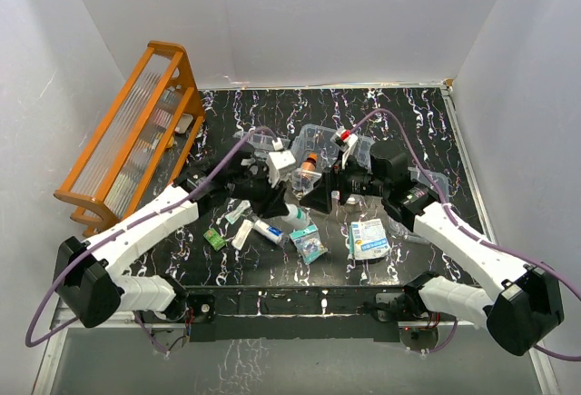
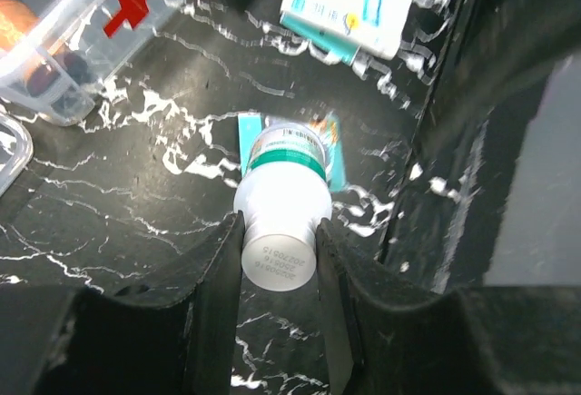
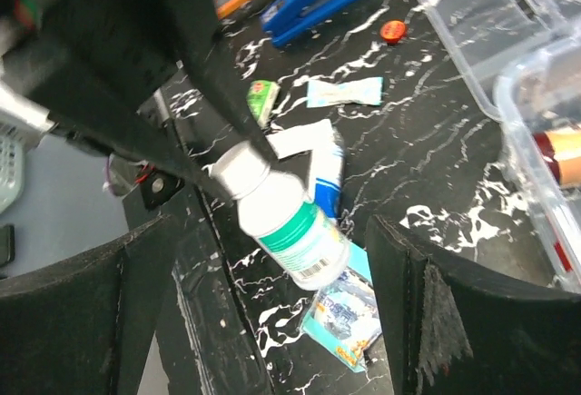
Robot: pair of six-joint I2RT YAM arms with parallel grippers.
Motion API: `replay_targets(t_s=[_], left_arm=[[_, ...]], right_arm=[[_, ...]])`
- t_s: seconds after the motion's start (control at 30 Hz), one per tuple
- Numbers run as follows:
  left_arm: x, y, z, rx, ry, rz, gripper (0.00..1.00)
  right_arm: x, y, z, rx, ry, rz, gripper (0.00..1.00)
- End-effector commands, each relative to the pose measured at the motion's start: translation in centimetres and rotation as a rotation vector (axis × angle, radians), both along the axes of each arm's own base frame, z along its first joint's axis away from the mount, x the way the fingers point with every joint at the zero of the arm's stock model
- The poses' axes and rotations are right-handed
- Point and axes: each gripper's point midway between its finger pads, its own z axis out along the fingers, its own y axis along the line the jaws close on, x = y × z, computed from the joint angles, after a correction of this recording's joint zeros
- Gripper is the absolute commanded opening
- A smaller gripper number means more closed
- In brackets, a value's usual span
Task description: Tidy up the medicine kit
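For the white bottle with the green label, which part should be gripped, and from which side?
Take the white bottle at its plain white end, jaws squeezing across the round cap, approaching along its long axis from that end. The cap is narrow and fits between the jaws; the left gripper is shut on it this way.

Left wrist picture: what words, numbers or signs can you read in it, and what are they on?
A red cross sign, no words: on the side of the medicine kit.
Two rows of digits: on the cap of the white bottle, too blurred to read.
Green label round that bottle: print too small to read.
Teal and white box: print too blurred to read.
So no word or number can be quoted.
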Motion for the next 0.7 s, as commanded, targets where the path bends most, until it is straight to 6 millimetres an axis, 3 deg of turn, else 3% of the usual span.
replay_targets(t_s=[0.0, 0.17, 0.3, 0.53, 0.67], left_arm=[[0.5, -1.2, 5.9, -0.149, 0.153, 0.073, 0.00], [2.2, -0.7, 7.7, -0.190, 0.354, 0.242, 0.00], [2.1, -0.8, 9.1, -0.232, 0.472, 0.232, 0.00], [1.3, -1.0, 10.1, -0.255, 0.471, 0.153, 0.00], [1.0, -1.0, 10.4, -0.258, 0.471, 0.133, 0.00]], right_arm=[[-2.2, 1.4, 3.3, 0.094, -0.187, 0.178, 0.84], [-3.0, 1.9, 3.0, 0.092, -0.198, 0.239, 0.87], [-1.5, 1.6, 2.9, 0.051, -0.230, 0.168, 0.86], [0.5, 2.1, 2.6, 0.010, -0.251, 0.141, 0.84], [0.3, 3.1, 2.2, 0.014, -0.235, 0.205, 0.77]])
